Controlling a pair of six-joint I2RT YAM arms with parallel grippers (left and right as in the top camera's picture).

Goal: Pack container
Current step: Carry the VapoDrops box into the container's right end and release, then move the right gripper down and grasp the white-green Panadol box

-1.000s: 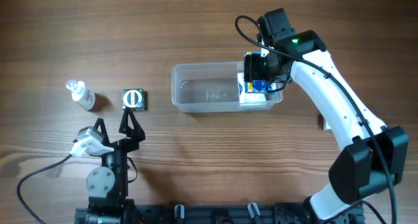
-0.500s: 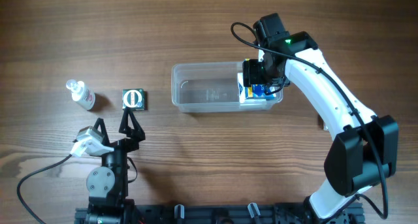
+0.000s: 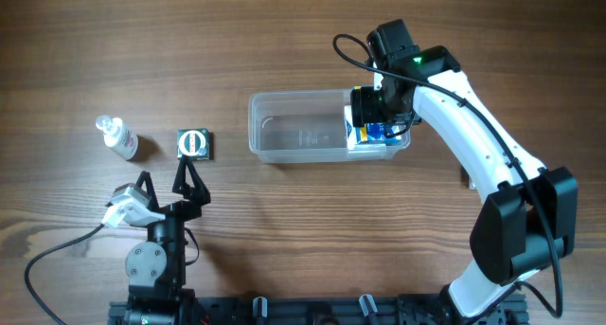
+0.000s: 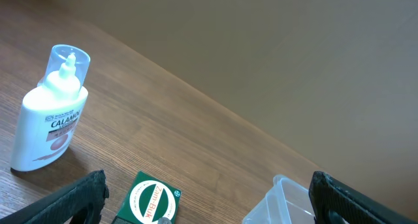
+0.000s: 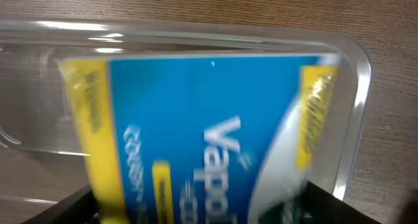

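The clear plastic container [image 3: 298,126] lies in the middle of the table. My right gripper [image 3: 374,117] hovers over its right end. A blue and yellow box [image 3: 371,131] sits tilted in that end, just under the fingers. In the right wrist view the box [image 5: 196,132] is blurred and fills the space between my spread fingers [image 5: 199,211], with the container rim [image 5: 353,87] sharp behind it. My left gripper [image 3: 167,183] is open and empty near the front left, and in its wrist view [image 4: 206,211] it faces the container's corner [image 4: 287,201].
A green Zam-Buk box [image 3: 194,143] lies flat left of the container, also in the left wrist view [image 4: 151,199]. A white calamine bottle [image 3: 118,137] stands further left and shows in the left wrist view [image 4: 49,113]. A small white object [image 3: 468,178] lies by the right arm.
My right gripper has shifted slightly down toward the container with the blue box. The left arm has not moved.
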